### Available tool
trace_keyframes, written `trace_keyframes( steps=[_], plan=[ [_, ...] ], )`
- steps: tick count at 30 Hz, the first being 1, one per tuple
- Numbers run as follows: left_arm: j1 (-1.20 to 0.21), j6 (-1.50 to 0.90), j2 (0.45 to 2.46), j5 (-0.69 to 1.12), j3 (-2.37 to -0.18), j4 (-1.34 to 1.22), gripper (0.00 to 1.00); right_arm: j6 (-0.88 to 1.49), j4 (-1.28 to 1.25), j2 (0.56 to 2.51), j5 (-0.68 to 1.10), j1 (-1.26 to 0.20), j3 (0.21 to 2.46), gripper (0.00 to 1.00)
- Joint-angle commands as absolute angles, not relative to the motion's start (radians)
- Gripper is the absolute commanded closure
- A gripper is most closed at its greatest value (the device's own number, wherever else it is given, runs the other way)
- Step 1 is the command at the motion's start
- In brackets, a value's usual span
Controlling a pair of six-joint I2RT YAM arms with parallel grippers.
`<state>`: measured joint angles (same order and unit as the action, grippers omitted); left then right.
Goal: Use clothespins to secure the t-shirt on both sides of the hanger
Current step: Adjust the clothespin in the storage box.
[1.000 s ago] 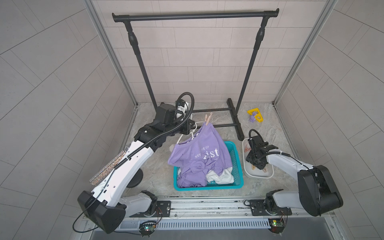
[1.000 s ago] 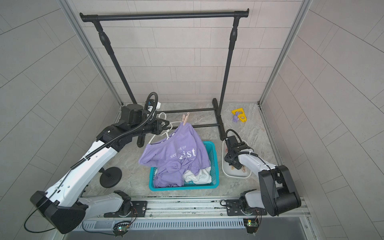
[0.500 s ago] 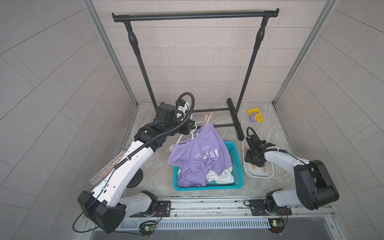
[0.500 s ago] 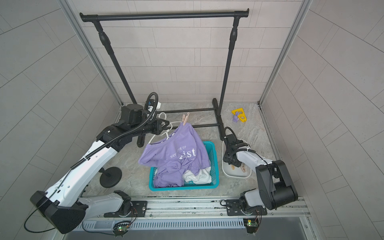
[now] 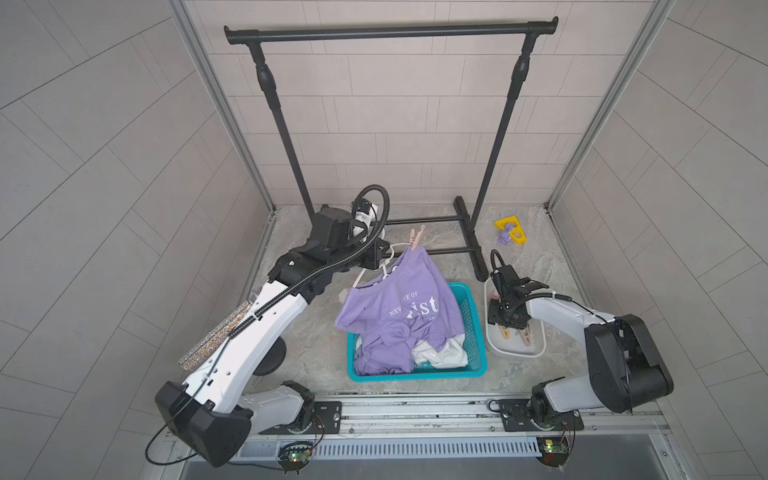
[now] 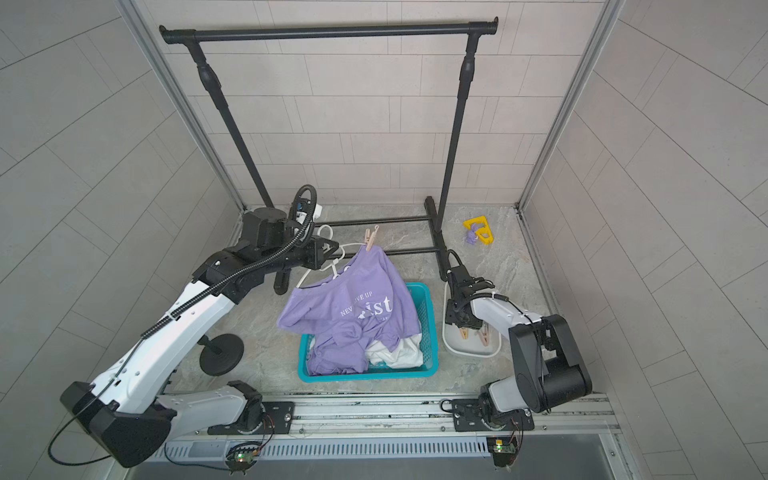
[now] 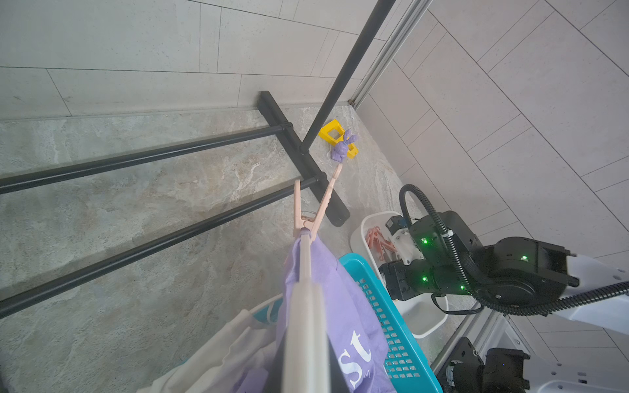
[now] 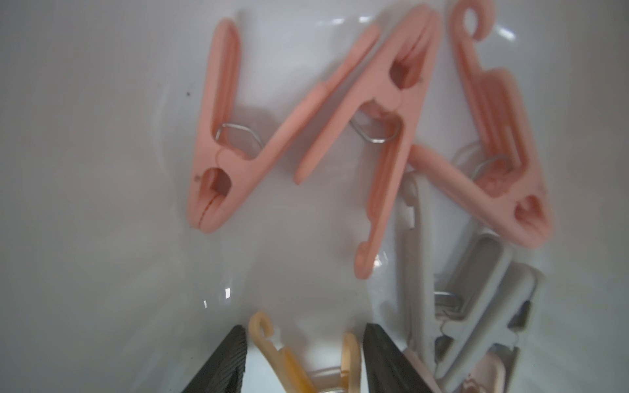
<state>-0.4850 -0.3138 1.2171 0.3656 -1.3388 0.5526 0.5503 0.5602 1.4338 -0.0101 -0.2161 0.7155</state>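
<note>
Right gripper [image 8: 304, 328], jaws apart, straddles a peach-tan clothespin [image 8: 272, 347] beside pink and grey clothespins [image 8: 391, 112] in the white tray [image 5: 517, 353], while the left gripper [image 5: 380, 258] clamps the white hanger [image 5: 362, 275] whose purple t-shirt [image 5: 415, 291] carries one clipped clothespin [image 5: 415, 239].

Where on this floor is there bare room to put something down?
Bare floor lies between the yellow block and the white tray, and between the rack's base bars. Crowded: the teal basket, heaped with clothes, and the tray, holding clothespins and the right fingers.
</note>
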Motion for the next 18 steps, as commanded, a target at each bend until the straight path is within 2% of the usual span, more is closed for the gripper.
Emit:
trace_keyframes(
  steps=[1, 10, 18],
  plan=[
    [-0.491, -0.302, 1.19, 0.371, -1.351, 0.54, 1.0, 0.531, 0.609, 1.466, -0.012, -0.222, 0.698, 0.45],
    [-0.491, -0.3, 1.185, 0.367, -1.348, 0.541, 1.0, 0.551, 0.61, 1.467, -0.02, -0.222, 0.686, 0.49],
    [-0.491, -0.295, 1.181, 0.364, -1.348, 0.546, 1.0, 0.56, 0.604, 1.474, -0.033, -0.222, 0.69, 0.66]
  ],
)
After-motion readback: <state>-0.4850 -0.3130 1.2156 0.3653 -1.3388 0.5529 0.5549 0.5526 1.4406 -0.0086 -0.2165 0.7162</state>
